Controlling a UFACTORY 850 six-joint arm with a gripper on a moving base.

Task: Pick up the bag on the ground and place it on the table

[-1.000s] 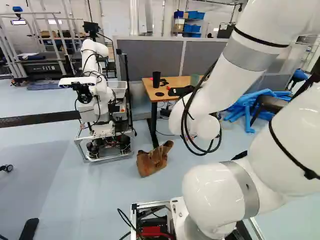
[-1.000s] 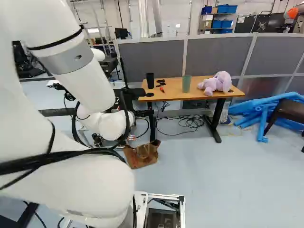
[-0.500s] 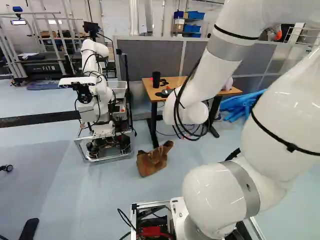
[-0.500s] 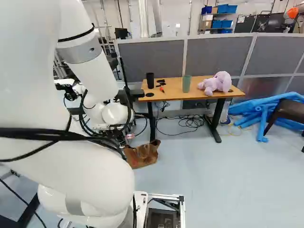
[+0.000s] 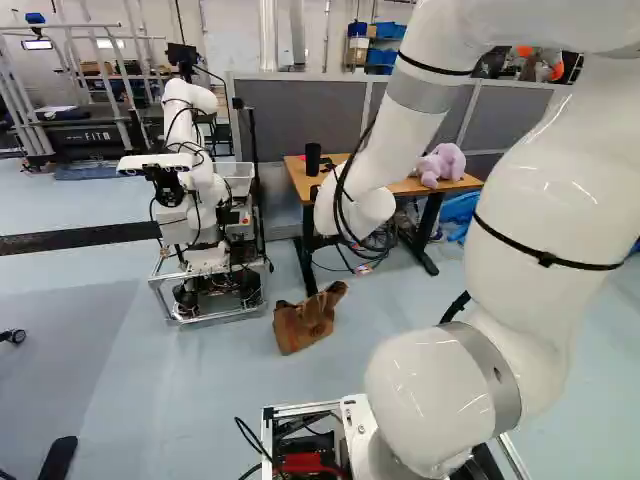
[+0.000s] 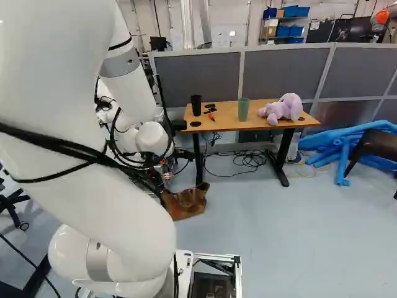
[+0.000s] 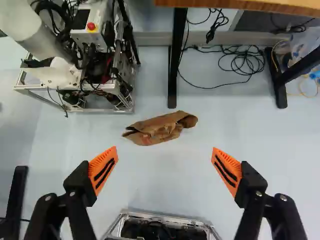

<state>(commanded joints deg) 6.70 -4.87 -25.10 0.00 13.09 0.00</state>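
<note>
The base views look ahead and slightly down from behind the arm (image 5: 530, 220), one each side; the wrist view looks steeply down from nearer. All share the bag (image 7: 162, 129) and part of the table (image 6: 224, 115).

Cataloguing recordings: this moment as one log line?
orange-padded black hand, open | crumpled brown bag, ungripped on pale floor | wooden-topped table, awaiting bag

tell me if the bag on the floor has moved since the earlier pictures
No. In the left base view the brown bag lies by the foot of the same table leg, just as before, with no shift against it.
</note>
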